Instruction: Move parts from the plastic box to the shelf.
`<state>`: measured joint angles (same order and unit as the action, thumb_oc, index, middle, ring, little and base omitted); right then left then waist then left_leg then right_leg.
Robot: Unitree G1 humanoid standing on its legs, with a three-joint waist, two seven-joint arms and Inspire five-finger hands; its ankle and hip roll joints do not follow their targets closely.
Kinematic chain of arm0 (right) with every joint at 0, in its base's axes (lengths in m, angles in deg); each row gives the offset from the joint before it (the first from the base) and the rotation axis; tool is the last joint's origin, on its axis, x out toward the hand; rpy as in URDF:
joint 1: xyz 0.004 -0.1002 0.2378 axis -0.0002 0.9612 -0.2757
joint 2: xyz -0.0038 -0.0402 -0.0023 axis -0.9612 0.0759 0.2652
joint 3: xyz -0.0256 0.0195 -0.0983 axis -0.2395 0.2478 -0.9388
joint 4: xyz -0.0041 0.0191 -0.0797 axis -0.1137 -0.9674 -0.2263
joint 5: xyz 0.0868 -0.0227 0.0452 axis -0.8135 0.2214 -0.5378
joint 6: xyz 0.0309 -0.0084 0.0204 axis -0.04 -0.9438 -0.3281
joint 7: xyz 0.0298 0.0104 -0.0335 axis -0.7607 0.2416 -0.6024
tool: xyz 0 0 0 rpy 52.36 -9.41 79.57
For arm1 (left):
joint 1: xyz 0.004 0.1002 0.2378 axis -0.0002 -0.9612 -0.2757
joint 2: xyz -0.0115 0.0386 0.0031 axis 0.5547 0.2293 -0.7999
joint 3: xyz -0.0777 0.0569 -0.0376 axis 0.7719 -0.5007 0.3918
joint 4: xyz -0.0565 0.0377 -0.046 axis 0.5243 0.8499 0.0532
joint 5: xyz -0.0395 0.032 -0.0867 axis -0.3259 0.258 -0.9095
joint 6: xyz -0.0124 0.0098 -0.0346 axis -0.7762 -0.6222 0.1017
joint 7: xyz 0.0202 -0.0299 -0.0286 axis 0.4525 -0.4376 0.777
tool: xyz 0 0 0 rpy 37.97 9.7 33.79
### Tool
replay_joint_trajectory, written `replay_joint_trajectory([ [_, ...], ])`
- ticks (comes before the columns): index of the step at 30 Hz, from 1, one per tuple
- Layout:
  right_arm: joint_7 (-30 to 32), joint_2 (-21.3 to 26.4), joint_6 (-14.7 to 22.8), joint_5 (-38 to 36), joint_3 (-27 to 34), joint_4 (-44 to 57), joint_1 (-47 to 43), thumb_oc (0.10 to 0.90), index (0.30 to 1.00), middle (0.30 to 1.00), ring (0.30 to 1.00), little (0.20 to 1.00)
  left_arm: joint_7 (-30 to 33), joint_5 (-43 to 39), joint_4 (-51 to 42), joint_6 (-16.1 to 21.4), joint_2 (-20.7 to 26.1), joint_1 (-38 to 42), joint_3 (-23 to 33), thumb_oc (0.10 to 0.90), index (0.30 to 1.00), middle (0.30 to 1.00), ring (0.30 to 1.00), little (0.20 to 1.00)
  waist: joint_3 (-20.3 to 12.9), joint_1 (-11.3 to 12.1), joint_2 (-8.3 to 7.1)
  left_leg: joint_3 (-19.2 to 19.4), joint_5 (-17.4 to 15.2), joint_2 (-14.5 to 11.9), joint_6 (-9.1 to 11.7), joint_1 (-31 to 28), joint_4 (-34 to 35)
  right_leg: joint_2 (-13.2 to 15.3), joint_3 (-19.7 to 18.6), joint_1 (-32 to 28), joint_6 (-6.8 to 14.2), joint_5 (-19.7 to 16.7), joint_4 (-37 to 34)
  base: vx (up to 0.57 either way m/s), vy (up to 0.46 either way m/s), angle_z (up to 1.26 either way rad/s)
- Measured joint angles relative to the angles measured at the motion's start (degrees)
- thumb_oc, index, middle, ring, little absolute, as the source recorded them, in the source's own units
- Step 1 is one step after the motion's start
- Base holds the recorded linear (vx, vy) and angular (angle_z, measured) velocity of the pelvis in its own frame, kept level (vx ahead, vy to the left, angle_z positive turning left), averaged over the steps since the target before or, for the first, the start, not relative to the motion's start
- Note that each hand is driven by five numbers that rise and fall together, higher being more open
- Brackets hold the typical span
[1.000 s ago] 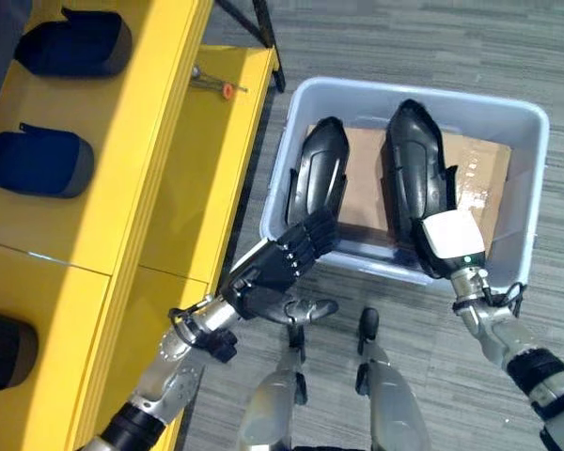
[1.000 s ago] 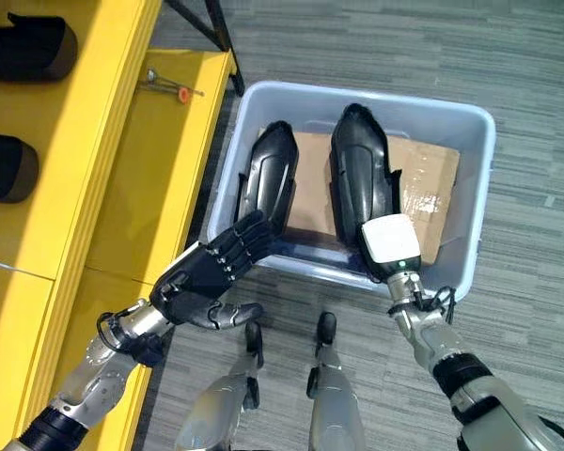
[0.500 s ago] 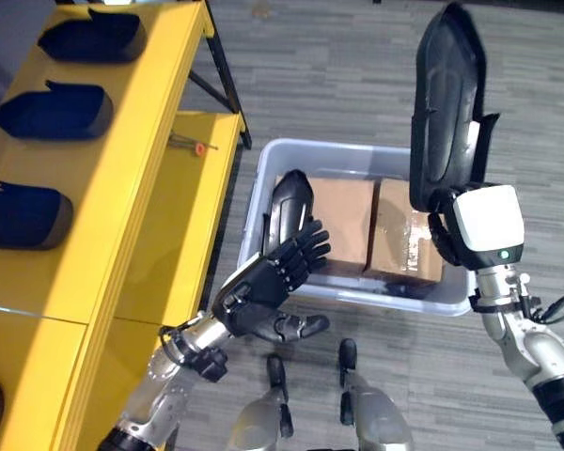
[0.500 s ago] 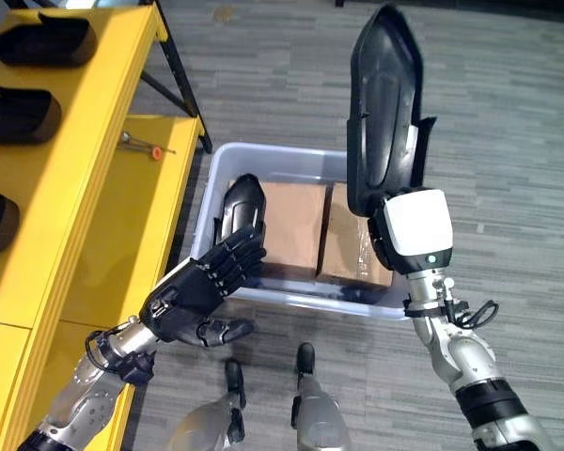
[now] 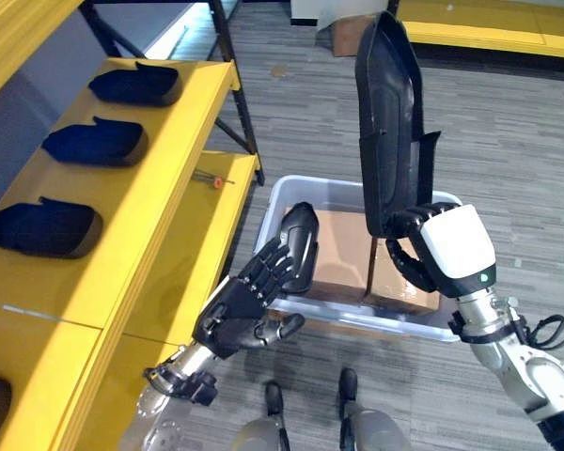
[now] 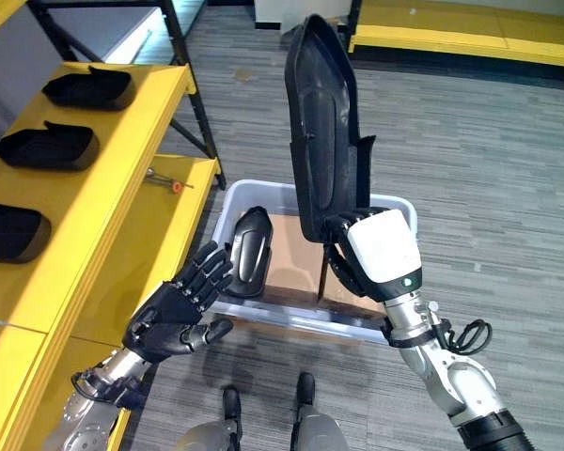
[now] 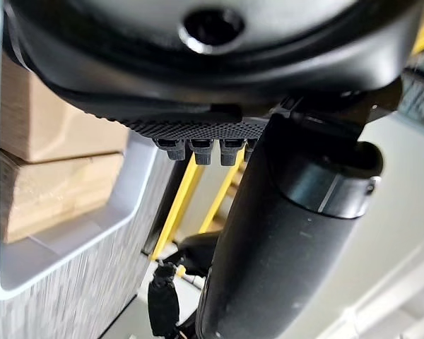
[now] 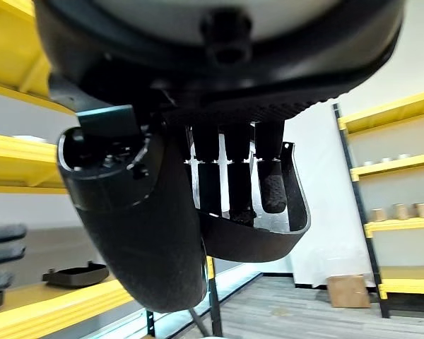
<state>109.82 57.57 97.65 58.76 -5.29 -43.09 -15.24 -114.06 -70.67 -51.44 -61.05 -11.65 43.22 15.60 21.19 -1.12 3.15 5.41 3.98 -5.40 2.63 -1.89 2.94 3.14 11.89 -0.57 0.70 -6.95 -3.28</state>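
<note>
My right hand is shut on the lower end of a long black moulded part and holds it upright, high above the pale plastic box. In the right wrist view the fingers curl round the part's edge. A second black part leans in the box's left end on brown cardboard. My left hand hangs open in front of the box's near-left corner, holding nothing. The yellow shelf stands to the left.
Four black parts lie in a row on the shelf's upper board. A small screwdriver with an orange tip lies on the lower board. Black shelf posts rise beside the box. Grey carpet surrounds it.
The right hand has lifted the long part out of the box and raised it upright, now shifted a little towards the shelf. The camera has tilted up. The left hand stays open.
</note>
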Motion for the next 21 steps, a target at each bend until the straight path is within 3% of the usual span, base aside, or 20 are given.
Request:
replay_joint_trajectory([
  [2, -1.2, 0.3, 0.5, -1.5, 1.9, 0.4, 3.5, 0.4, 0.3, 0.3, 0.3, 0.3, -0.2, -0.1, 0.6, 0.0, -0.2, -1.3, 0.8, 0.9, 1.0, 1.0, 1.0, 1.0, 0.0, 0.0, 0.01, 0.1, -0.7, -0.3, 0.4, 0.1, -0.2, 0.4, 0.5, 0.3, -0.6, 0.5, 1.4, -0.13, 0.17, 0.17],
  [4, -1.5, 0.7, 1.7, -3.6, 5.9, 1.0, 9.9, 0.4, 0.3, 0.3, 0.3, 0.3, -0.8, -0.2, 0.7, -0.1, -0.1, -2.0, 0.9, 0.9, 1.0, 1.0, 1.0, 1.0, 0.0, -1.0, -0.39, 6.2, -2.7, -1.6, -0.8, 0.3, -3.0, 2.2, 2.4, 0.5, -1.0, 1.8, 3.1, -0.1, 0.214, 0.32],
  [5, -1.6, 0.7, 1.5, -4.9, 7.6, 1.1, 12.5, 0.4, 0.3, 0.3, 0.3, 0.3, -1.5, -0.2, 0.6, -0.1, -0.1, -2.3, 0.8, 0.9, 1.0, 1.0, 1.0, 1.0, -0.1, -1.6, -0.94, 7.9, -4.1, -2.4, -1.9, 0.8, -6.6, 3.6, 2.6, 1.0, -1.0, 2.2, 4.0, -0.1, 0.238, 0.18],
  [6, -1.6, 0.8, 1.4, -5.8, 8.7, 1.2, 13.9, 0.4, 0.3, 0.3, 0.3, 0.3, -1.7, -0.2, 0.3, -0.1, -0.1, -2.3, 0.7, 0.9, 1.0, 1.0, 1.0, 1.0, -0.2, -2.1, -1.21, 8.7, -4.9, -3.3, -1.5, 0.8, -8.4, 4.5, 2.6, 1.4, -0.7, 2.4, 4.6, -0.14, 0.379, 0.16],
  [8, -1.3, 1.2, 0.3, -8.6, 9.7, 1.2, 14.2, 0.4, 0.3, 0.3, 0.3, 0.3, -1.7, -0.4, 0.0, -0.2, -0.2, 2.1, -2.0, 0.9, 1.0, 1.0, 1.0, 1.0, -0.8, -5.9, -1.04, 8.0, -6.1, -4.8, -0.2, -1.2, -9.6, 7.5, 0.9, 3.9, 2.7, 3.4, 8.9, -0.14, 0.395, 0.07],
  [9, -0.6, 0.6, 0.3, -8.9, 9.1, 1.0, 13.0, 0.4, 0.3, 0.3, 0.3, 0.3, -1.7, -0.6, -0.2, -0.2, 0.0, 4.2, -2.8, 0.9, 1.0, 1.0, 1.0, 1.0, -1.6, -6.4, -1.32, 8.2, -7.0, -3.4, 2.2, -1.4, -7.7, 8.1, -0.8, 5.5, 4.1, 3.1, 9.8, -0.16, 0.554, -0.12],
  [10, 0.5, -0.6, 0.4, -8.9, 5.8, 0.9, 10.6, 0.4, 0.3, 0.3, 0.3, 0.3, -1.1, -1.6, -0.2, -0.2, 0.8, 7.0, -3.3, 0.9, 1.0, 1.0, 1.0, 1.0, -2.9, -6.6, -3.74, 8.5, -6.8, -0.4, 1.1, -1.1, -7.4, 9.8, -4.2, 5.9, 5.3, 1.6, 8.3, -0.19, 0.614, -0.05],
  [11, 0.7, -1.3, 0.3, -8.9, 4.2, 1.1, 9.3, 0.4, 0.3, 0.3, 0.3, 0.3, -0.3, -1.8, -0.2, -0.1, 1.9, 7.9, -4.1, 0.9, 1.0, 1.0, 1.0, 1.0, -3.7, -6.5, -4.49, 8.6, -6.8, 0.8, 0.6, -1.2, -6.9, 11.0, -4.4, 5.1, 6.1, 0.4, 7.0, -0.2, 0.604, 0.13],
  [14, 1.4, -3.2, 1.3, -9.2, 1.6, 1.5, 7.8, 0.4, 0.3, 0.3, 0.3, 0.3, 0.3, -1.8, -1.8, 0.0, 4.2, 6.3, -5.3, 0.9, 1.0, 1.0, 1.0, 1.0, -8.2, -5.5, -4.58, 8.2, -6.0, 3.4, -0.9, -1.4, -5.0, 13.1, -3.9, 3.9, 6.3, -2.0, 3.9, -0.13, 0.314, 0.19],
  [17, 1.4, -4.0, 1.9, -10.2, -0.3, 1.5, 7.0, 0.4, 0.3, 0.3, 0.3, 0.3, 1.0, -1.8, -1.8, 0.1, 5.9, 3.9, -5.3, 0.9, 1.0, 1.0, 1.0, 1.0, -9.4, -3.3, -4.65, 8.2, -5.6, 4.0, -1.3, -2.4, -3.7, 13.4, -3.7, 3.1, 6.2, -3.8, 3.2, -0.11, 0.282, 0.07],
  [21, 1.4, -5.8, 2.1, -11.1, -1.8, 1.5, 6.1, 0.4, 0.3, 0.3, 0.3, 0.3, 2.4, -0.9, -1.0, 0.9, 7.2, 2.7, -6.5, 0.9, 1.0, 1.0, 1.0, 1.0, -10.2, -3.2, -6.17, 7.4, -4.5, 4.4, -1.4, -2.2, -2.4, 13.8, -3.3, 3.1, 5.9, -4.0, 3.1, -0.17, 0.163, 0.13],
])
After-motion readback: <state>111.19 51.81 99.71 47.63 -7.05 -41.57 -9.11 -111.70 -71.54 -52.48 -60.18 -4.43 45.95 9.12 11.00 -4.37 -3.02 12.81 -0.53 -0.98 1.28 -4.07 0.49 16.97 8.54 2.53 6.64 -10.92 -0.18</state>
